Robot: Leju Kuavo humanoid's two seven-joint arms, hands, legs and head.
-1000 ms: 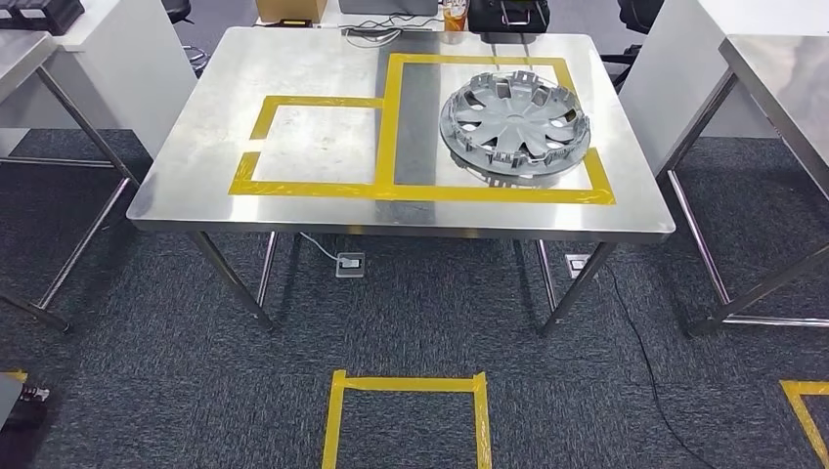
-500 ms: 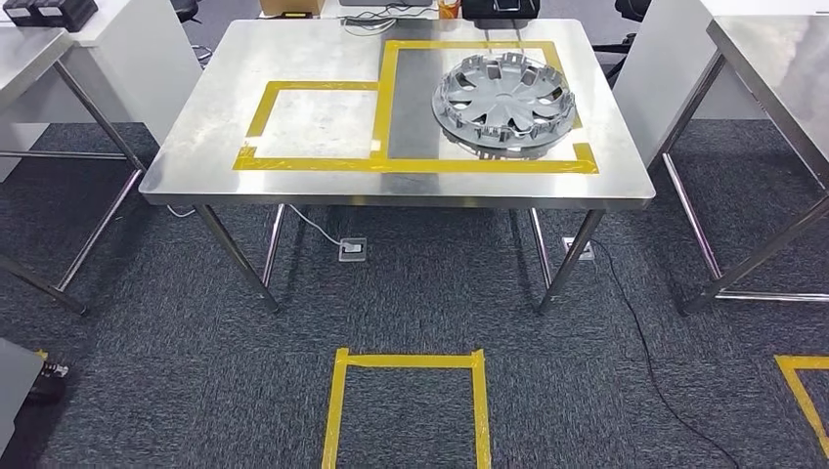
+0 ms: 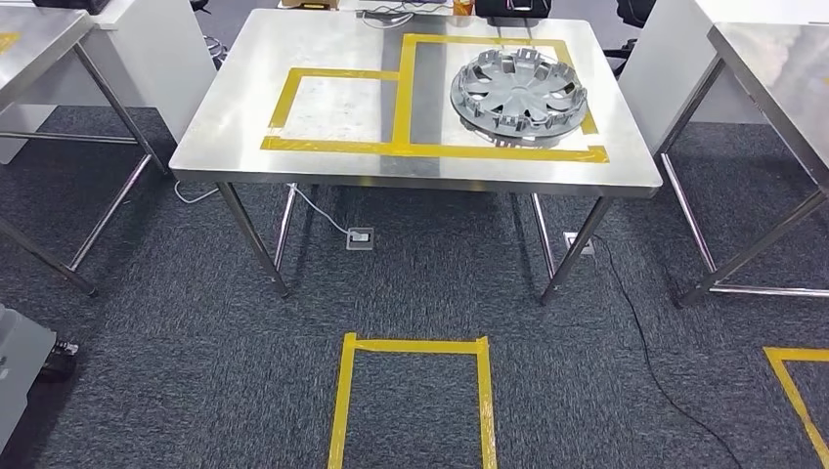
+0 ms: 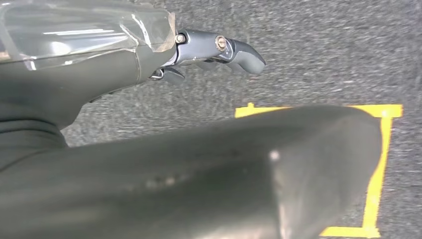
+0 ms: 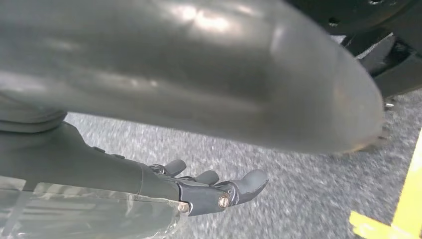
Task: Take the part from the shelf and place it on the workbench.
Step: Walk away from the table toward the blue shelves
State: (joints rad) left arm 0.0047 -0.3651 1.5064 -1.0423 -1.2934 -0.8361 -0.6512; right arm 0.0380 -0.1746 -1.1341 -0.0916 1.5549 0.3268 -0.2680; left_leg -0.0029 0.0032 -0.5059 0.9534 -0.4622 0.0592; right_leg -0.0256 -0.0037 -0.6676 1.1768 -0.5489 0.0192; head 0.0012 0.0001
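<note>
1. presently, part (image 3: 519, 95): grey wheel cover, lying flat on the steel counter (image 3: 323, 166), inside the larger yellow tape rectangle (image 3: 408, 98), towards its far right side.
2. smaller tape rectangle (image 3: 283, 103): adjoins the larger one on the left; bare steel inside.
3. left hand (image 4: 214, 50): hangs over dark carpet (image 3: 440, 274), fingers (image 4: 246, 55) loosely extended, holding nothing.
4. right hand (image 5: 219, 191): hangs over the carpet, fingers (image 5: 251, 181) slightly curved and apart, holding nothing.
5. floor marking (image 3: 412, 391): yellow tape outline on the carpet, near side of the counter.
6. black cable (image 3: 645, 352): runs across the carpet from beneath the counter's right legs.
7. neighbouring steel tables: one to the left (image 3: 29, 44), one to the right (image 3: 782, 68).
</note>
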